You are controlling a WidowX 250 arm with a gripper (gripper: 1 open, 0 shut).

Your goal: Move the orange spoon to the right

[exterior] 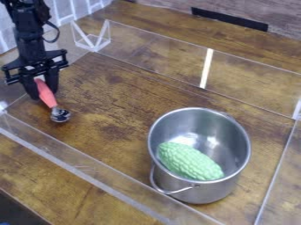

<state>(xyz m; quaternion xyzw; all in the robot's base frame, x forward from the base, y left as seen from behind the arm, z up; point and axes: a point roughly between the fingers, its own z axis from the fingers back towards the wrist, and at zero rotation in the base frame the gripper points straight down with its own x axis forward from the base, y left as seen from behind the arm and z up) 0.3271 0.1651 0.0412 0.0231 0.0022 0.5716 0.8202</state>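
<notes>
Orange spoon [48, 96] on wooden table [112, 132]

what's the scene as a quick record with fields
tool: shut on the spoon's orange handle, pointing down
spoon: far left, tilted, metal bowl low near the table
pot: steel, front right, upright on the table
vegetable: bumpy green, lying inside the pot
table: dark wood, clear low walls around it
task state: spoon not yet moved right

A bumpy green vegetable [191, 161] lies inside a steel pot [223, 128].
</notes>
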